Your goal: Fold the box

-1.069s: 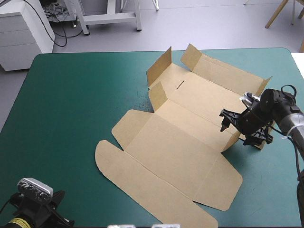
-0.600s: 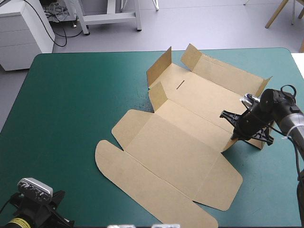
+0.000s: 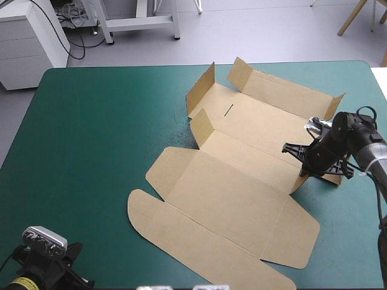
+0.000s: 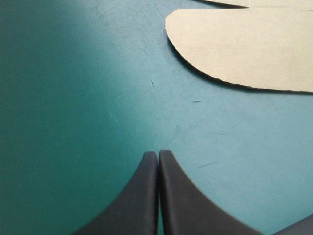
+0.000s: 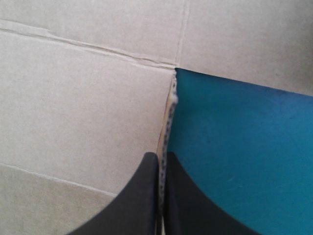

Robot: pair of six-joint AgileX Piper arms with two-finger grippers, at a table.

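On the teal-green worktop (image 3: pixel 91 151): the brown box (image 3: pixel 242 181) lies as a cut sheet, mostly flat, running from about 1 o'clock down to 5 o'clock of the worktop's middle.
Far end, 12 to 1 o'clock: short flaps (image 3: pixel 202 87) stand tilted up around a panel marked by a thin slot (image 3: pixel 228 109).
Near end, 6 o'clock: the long lid flap (image 3: pixel 181 241) with its rounded corner lies flat on the worktop.
Right gripper (image 3: pixel 302 171): at the sheet's 3 o'clock edge, jaws clamped on a raised side flap (image 3: pixel 297 183).
Right wrist view: the board's cut edge runs up between the black fingers (image 5: pixel 146 196); brown panel lies on one side of it, bare worktop on the other.
Left gripper (image 4: pixel 158 152): at the worktop's 7 o'clock corner, jaws together in one pointed arch with nothing between them, over bare worktop.
Ahead of the left gripper: the lid flap's rounded end, toward 1 o'clock and apart from the fingertips.
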